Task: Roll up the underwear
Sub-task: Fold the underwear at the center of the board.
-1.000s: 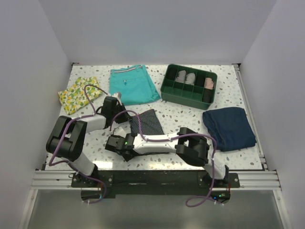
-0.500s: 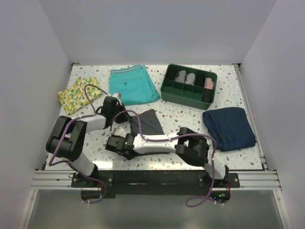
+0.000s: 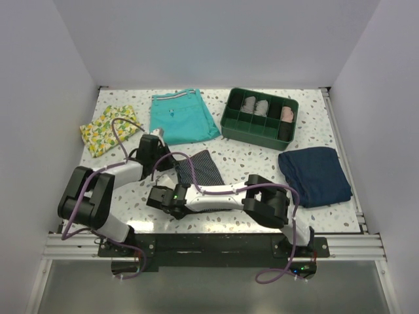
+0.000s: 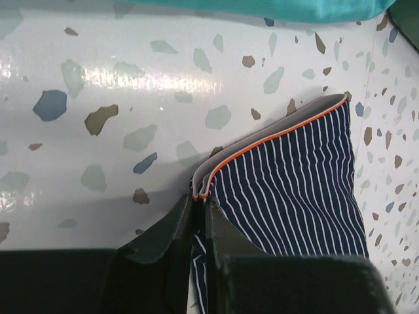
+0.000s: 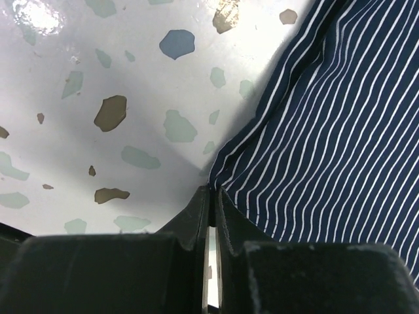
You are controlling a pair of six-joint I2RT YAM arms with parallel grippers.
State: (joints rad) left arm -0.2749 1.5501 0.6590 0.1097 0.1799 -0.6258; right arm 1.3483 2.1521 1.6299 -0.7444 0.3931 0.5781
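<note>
**Entry: striped briefs, two corners pinched**

We logged the underwear [image 3: 204,167] lying flat at mid-table [image 3: 262,160], just ahead of both arms. Left gripper [image 4: 198,216] — jaws narrow, clamped on the orange-edged corner. Right gripper [image 5: 211,199] — nipped shut on the hem. We judged these holds would let one edge turn over evenly.

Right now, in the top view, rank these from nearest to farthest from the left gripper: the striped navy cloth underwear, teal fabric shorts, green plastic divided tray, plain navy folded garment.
1. Striped navy underwear: pinched in the left gripper.
2. Teal shorts: just behind.
3. Green divided tray: back right.
4. Plain navy garment: far right.
</note>
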